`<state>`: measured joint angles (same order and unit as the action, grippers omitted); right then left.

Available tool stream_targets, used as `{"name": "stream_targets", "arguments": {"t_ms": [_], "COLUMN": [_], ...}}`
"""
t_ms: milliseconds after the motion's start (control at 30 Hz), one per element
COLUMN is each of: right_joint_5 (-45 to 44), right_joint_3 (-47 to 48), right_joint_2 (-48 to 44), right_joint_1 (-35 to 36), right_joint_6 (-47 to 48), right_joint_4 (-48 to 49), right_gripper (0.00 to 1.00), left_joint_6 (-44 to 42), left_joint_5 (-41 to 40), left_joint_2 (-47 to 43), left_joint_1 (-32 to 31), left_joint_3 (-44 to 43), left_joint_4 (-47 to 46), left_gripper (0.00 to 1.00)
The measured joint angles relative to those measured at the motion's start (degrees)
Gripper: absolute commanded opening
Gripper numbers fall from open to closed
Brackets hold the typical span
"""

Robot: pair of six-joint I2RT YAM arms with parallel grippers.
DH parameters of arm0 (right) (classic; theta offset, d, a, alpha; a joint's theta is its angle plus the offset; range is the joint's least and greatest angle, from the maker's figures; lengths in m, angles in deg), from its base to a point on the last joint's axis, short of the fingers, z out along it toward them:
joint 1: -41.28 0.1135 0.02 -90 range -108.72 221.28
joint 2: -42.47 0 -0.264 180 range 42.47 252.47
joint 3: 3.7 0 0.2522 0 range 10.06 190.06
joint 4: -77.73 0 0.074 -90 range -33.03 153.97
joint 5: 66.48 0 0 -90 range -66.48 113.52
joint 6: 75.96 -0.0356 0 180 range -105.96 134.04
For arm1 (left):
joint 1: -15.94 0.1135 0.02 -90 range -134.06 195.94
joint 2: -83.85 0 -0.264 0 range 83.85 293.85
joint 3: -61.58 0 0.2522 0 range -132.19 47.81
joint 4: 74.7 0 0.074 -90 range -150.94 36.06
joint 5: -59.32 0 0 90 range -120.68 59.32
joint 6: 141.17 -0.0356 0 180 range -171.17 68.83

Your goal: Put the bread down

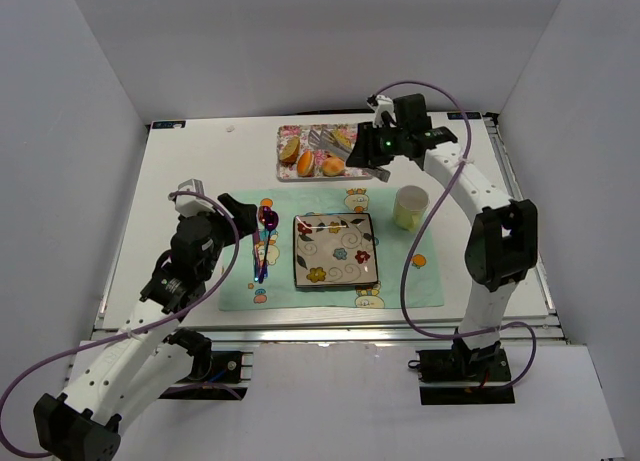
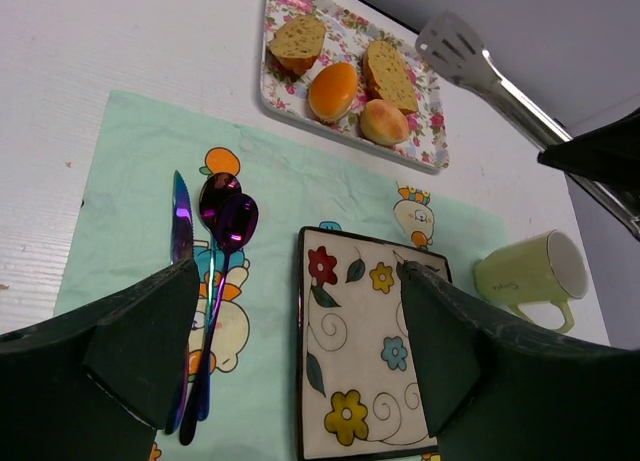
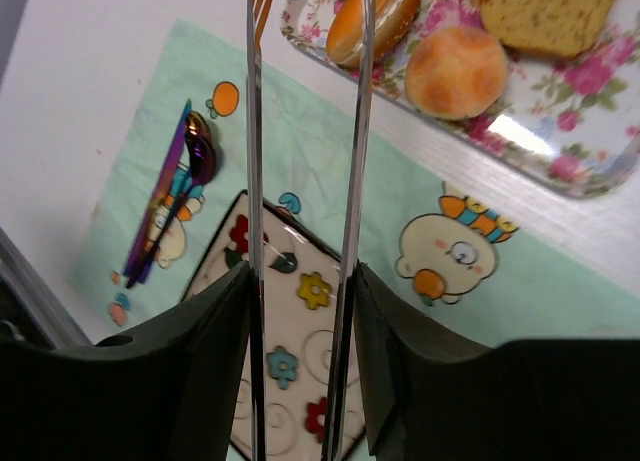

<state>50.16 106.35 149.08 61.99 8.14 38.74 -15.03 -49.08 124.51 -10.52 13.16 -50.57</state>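
Note:
The bread (image 1: 305, 163) is a smooth orange-golden oval lying on the floral tray (image 1: 350, 175) at the back. It also shows in the left wrist view (image 2: 333, 90) and the right wrist view (image 3: 385, 16). My right gripper (image 1: 376, 149) is shut on metal tongs (image 1: 328, 141), whose open arms (image 3: 254, 181) hang above the tray, one arm crossing over the bread. I cannot tell whether they touch it. My left gripper (image 1: 228, 209) is open and empty above the placemat's left part (image 2: 300, 311). The square flowered plate (image 1: 345, 233) is bare.
Two tan bread slices (image 2: 297, 41) (image 2: 390, 76) and a pale-orange ball (image 2: 384, 122) share the tray. A pale green cup (image 1: 411, 207) stands right of the plate. A knife (image 2: 181, 221) and two purple spoons (image 2: 230, 221) lie left of it on the mint placemat (image 1: 400, 281).

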Motion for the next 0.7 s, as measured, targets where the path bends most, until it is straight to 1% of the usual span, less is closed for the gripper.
{"name": "stream_targets", "arguments": {"t_ms": [133, 300, 467, 700], "right_joint_5": [-1.42, -2.93, -5.29, -7.13], "right_joint_3": [-0.09, -0.09, -0.11, -0.09], "right_joint_2": [2.38, 6.43, 7.96, 8.22], "right_joint_1": [1.27, 2.60, 3.21, 3.98], "right_joint_6": [-8.85, -15.78, -19.43, -21.18], "right_joint_4": [1.60, 1.77, 1.77, 1.88], "right_gripper": [0.49, 0.50, 0.50, 0.52], "left_joint_6": [0.94, 1.92, 2.45, 2.71], "left_joint_5": [-0.52, -0.92, -1.18, -1.20], "left_joint_2": [0.00, 0.00, 0.04, 0.13], "left_joint_1": [0.00, 0.00, 0.00, 0.00], "left_joint_3": [0.00, -0.02, 0.00, 0.00], "left_joint_4": [0.04, 0.02, 0.04, 0.02], "left_gripper": [0.91, 0.91, 0.91, 0.91]}}
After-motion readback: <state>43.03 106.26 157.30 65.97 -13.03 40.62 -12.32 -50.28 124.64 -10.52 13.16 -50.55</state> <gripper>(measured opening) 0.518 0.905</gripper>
